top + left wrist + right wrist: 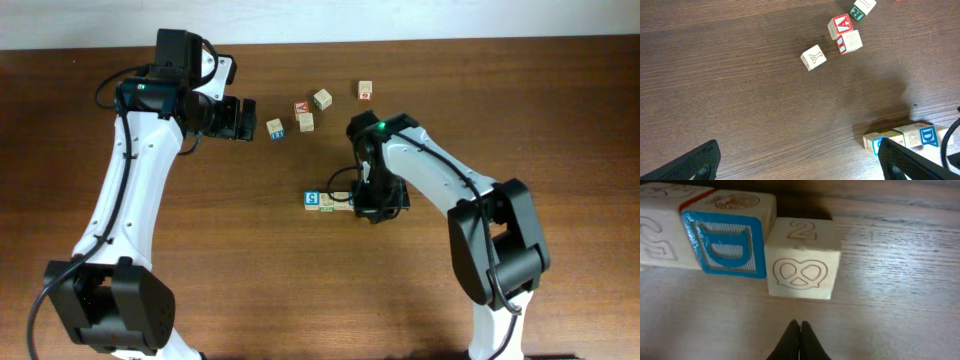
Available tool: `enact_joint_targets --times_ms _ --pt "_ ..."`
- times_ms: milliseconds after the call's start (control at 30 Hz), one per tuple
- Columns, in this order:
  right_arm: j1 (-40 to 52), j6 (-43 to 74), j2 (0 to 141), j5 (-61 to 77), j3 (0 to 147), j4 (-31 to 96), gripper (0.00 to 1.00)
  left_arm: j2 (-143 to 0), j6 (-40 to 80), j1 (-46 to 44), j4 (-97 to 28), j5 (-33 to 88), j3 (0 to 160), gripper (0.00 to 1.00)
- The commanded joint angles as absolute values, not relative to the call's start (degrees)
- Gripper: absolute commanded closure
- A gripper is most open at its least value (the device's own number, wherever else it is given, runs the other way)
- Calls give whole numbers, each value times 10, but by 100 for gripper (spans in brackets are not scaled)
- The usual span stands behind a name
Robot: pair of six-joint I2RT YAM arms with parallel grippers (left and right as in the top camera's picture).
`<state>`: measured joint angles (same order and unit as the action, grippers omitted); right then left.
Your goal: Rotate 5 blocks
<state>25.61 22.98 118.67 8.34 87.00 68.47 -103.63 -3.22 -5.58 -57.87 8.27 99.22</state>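
Five blocks lie in a row mid-table, among them a blue-faced one (312, 200), a green-printed one (328, 203) and a tan one (345, 200). In the right wrist view the tan pretzel block (802, 257) touches the blue D block (727, 240). My right gripper (800, 325) is shut and empty, its tips just short of the pretzel block. Loose blocks lie further back: a Y block (813, 57), a red A block (841, 25), a Z block (851, 41) and a green-printed one (861, 8). My left gripper (800, 167) is open above bare table, left of the Y block (275, 128).
One more small block with a red print (365, 90) sits alone at the back right. The right arm's wrist (380, 190) hangs over the row's right end. The table's far edge (400, 40) runs close behind the loose blocks.
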Motion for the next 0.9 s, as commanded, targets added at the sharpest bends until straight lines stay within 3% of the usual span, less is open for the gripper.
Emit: enact_joint_targets --times_ms 0,867 --pt "275 276 1179 27 857 676 96 -1037 -39 -55 -580 76 1003 1" --pt "277 260 1179 8 857 621 96 -1037 -39 -55 -579 76 1003 1"
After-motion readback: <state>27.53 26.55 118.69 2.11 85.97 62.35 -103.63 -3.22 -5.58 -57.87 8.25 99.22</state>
